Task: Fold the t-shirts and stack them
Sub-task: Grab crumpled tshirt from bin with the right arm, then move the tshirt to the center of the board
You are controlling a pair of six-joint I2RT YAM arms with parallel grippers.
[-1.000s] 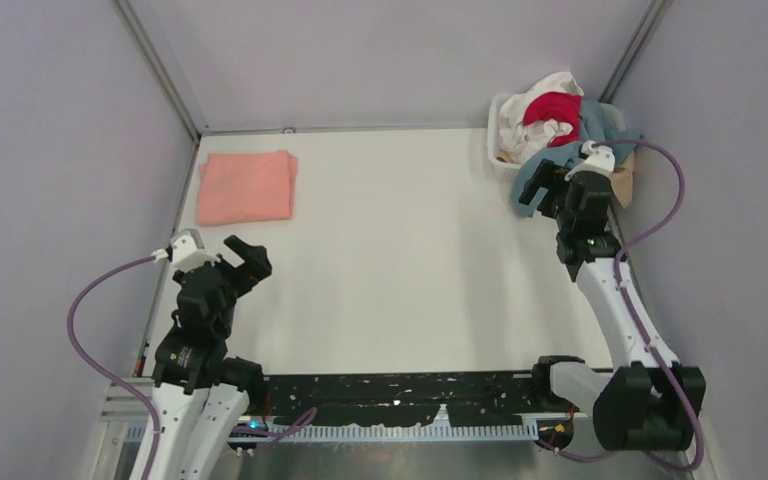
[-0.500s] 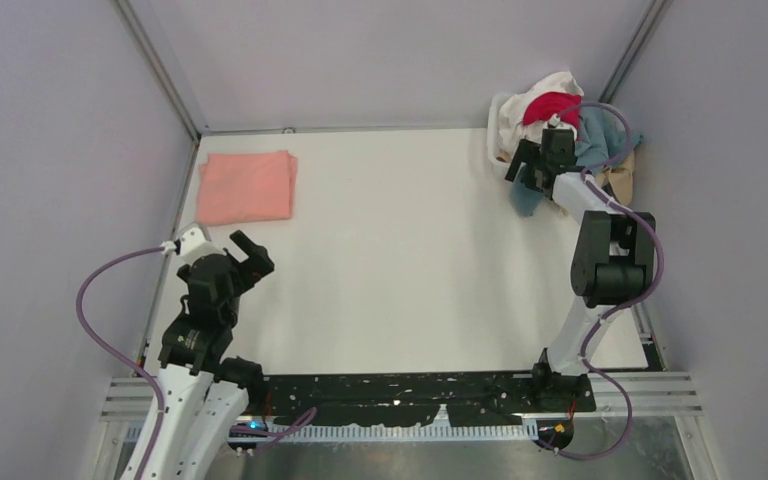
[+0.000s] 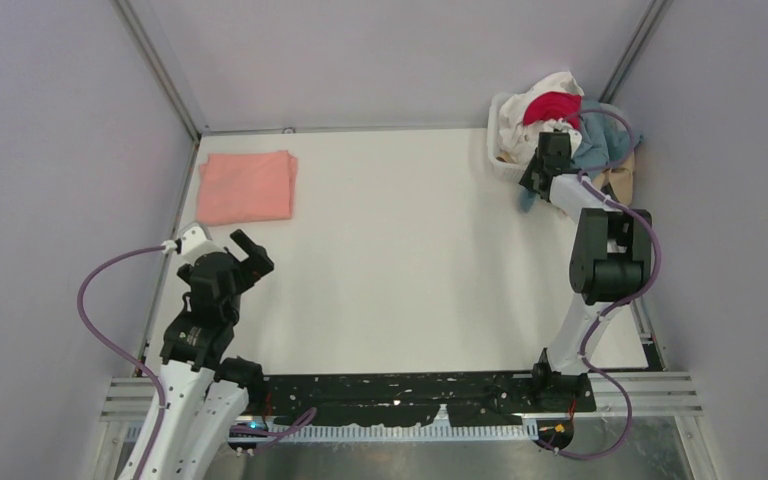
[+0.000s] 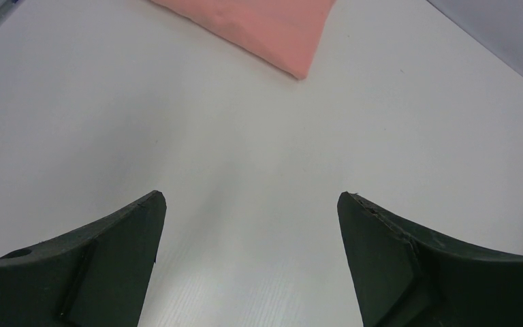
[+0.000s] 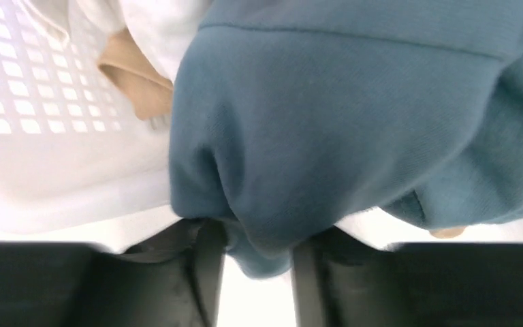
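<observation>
A dusty blue-grey t-shirt (image 3: 597,135) hangs over the rim of the basket at the far right, beside red (image 3: 550,105) and white (image 3: 512,122) t-shirts. In the right wrist view a fold of the blue-grey t-shirt (image 5: 354,122) bunches between my right gripper (image 5: 259,238) fingers, which press on it from both sides. From above, that right gripper (image 3: 538,170) sits at the basket's near side. A folded salmon-pink t-shirt (image 3: 246,186) lies at the far left. My left gripper (image 3: 250,255) hovers open and empty near it, with the pink t-shirt (image 4: 259,24) ahead of the left gripper (image 4: 250,197).
The white plastic lattice basket (image 3: 498,160) stands in the far right corner against the wall; its wall (image 5: 34,170) fills the left of the right wrist view, with tan cloth (image 5: 136,82) inside. Grey walls enclose the white table (image 3: 400,250) on three sides.
The right arm has reached farther toward the basket, and its jaws have narrowed onto the hanging blue-grey cloth. The left arm has barely shifted.
</observation>
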